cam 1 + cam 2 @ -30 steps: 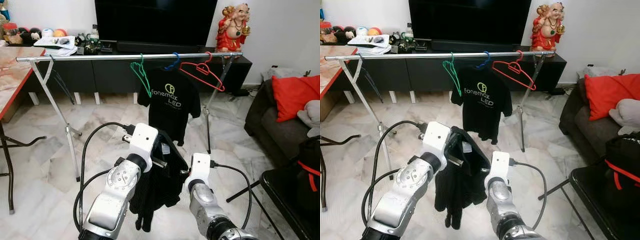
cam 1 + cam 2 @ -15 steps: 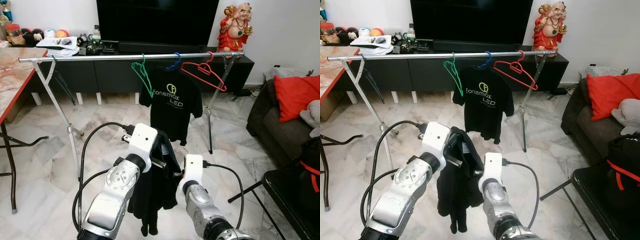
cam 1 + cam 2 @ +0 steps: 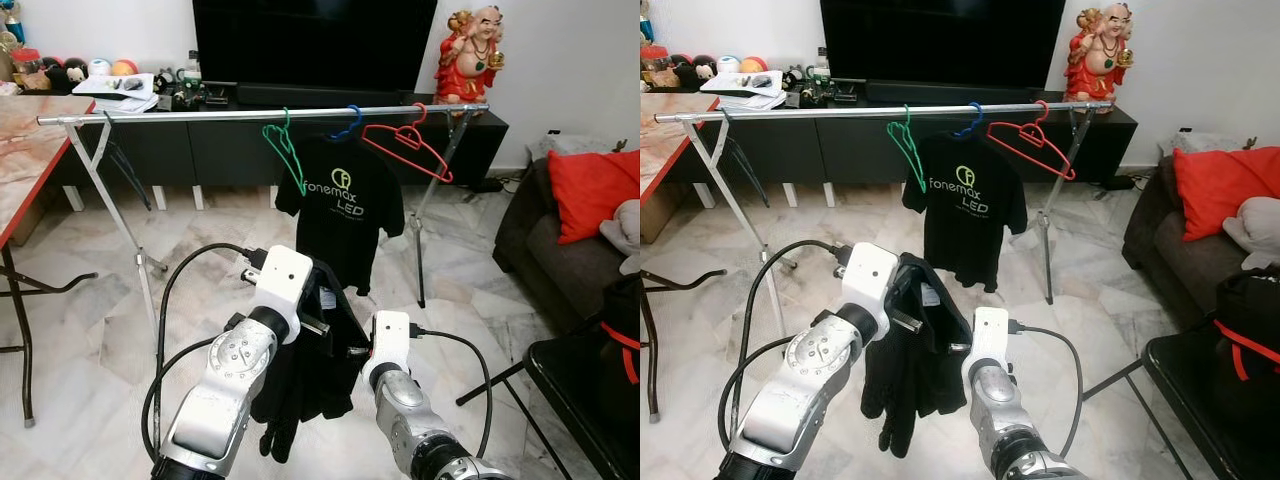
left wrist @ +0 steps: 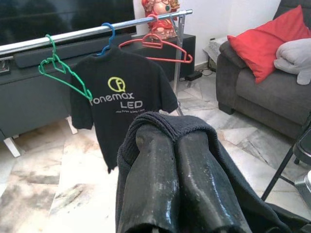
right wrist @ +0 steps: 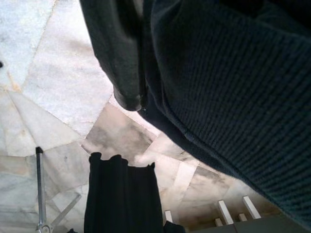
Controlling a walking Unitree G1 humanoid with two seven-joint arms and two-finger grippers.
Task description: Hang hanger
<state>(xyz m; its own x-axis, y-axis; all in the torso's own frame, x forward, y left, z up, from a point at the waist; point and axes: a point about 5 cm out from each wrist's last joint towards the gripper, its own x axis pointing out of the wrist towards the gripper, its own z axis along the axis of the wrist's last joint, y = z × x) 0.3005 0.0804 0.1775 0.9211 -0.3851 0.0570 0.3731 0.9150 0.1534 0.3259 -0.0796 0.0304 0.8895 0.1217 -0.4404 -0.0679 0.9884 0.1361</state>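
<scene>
Left wrist view: left jaws (image 4: 182,182) closed under dark garment (image 4: 233,174); shirt (image 4: 121,104) reads "fonemax LED".

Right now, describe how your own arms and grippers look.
Both arms are silver metal with round perforated joints and white boxy wrist housings. A black cable loops into the left arm and another into the right arm. The left gripper's fingers are long, black and scuffed.

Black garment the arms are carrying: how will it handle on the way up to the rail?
Probably floppy: the dark garment droops in loose folds below the left gripper, whose fingers seem draped by the knit. It will likely swing and could brush the hanging black T-shirt. Seemingly light, sagging without pulling the arm down.
</scene>
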